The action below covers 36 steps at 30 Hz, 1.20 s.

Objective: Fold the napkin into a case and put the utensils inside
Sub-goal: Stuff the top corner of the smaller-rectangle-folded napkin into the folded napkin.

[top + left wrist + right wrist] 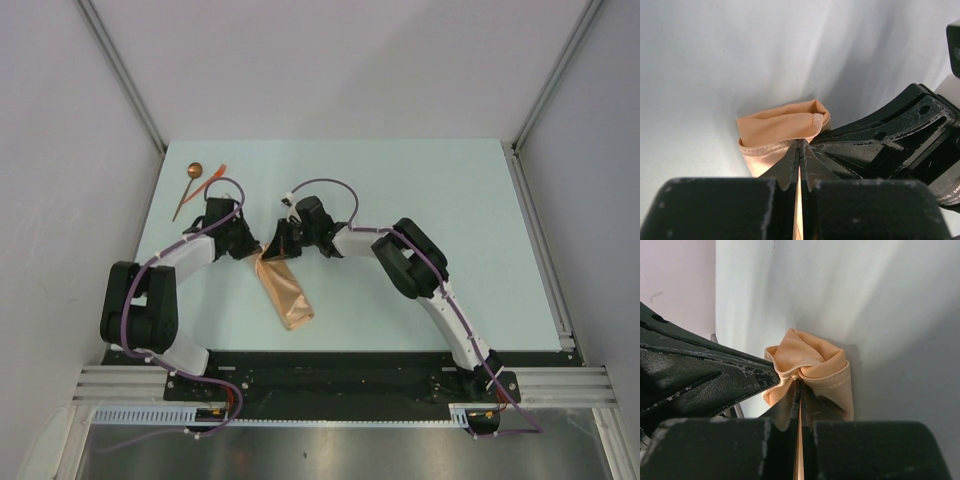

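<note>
Between left tool (800,150) and right tool (799,385) — the case (288,295), pinched.

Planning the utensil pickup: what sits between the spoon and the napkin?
In the top view, the left gripper, shut on the far end of the napkin, lies between it and the spoon.

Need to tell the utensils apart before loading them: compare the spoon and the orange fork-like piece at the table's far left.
The spoon is longer, the fork-like piece shorter. The spoon has a thin dark handle and round coppery bowl; the fork-like piece is orange-red throughout. The spoon lies left of the fork-like piece. Both lie slanted on the table, apart from the napkin.
</note>
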{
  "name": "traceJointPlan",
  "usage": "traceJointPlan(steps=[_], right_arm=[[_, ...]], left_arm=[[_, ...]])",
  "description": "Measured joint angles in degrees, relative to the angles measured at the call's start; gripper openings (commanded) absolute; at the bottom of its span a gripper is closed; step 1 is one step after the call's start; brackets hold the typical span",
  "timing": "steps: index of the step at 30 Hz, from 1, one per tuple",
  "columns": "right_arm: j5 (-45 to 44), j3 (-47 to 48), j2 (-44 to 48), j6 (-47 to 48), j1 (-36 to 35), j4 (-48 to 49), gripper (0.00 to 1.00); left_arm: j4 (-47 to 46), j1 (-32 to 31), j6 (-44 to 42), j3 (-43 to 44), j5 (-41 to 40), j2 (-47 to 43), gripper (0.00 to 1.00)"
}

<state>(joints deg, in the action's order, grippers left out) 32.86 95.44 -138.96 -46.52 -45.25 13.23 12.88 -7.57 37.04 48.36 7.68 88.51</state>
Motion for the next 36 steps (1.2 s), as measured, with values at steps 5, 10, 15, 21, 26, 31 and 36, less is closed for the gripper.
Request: traceJointPlan(steps=[5,10,15,21,26,31,36], right_arm=[[1.2,-0.1,-0.8,-2.6,0.2,2.1,0.00],[2.3,-1.2,-1.0,-4.8,0.5,2.9,0.13],[3.1,-2.2,-0.6,-4.8,0.9,3.8,0.16],[2.9,-6.6,5.1,0.0,1.5,-2.3,0.24],[3.3,-12.0,11.4,2.6,1.7,-4.8,0.25],[4.1,-16.5,13.7,3.3,1.0,-3.9,0.21],[4.9,-21.2,13.7,3.4,-2.1,-2.6,0.20]], left_arm=[[-3.6,0.0,0.7,-1.9,0.9,1.2,0.00],[-8.3,0.0,2.6,-4.3,1.7,3.3,0.00],[-12.2,0.0,4.0,-6.1,2.2,3.7,0.00],[-14.4,0.0,4.2,-7.1,2.9,3.7,0.00],[-15.1,0.0,4.2,-7.4,3.0,3.7,0.00],[-15.2,0.0,4.2,-7.4,3.0,3.6,0.00],[-15.2,0.0,4.2,-7.5,3.0,3.6,0.00]])
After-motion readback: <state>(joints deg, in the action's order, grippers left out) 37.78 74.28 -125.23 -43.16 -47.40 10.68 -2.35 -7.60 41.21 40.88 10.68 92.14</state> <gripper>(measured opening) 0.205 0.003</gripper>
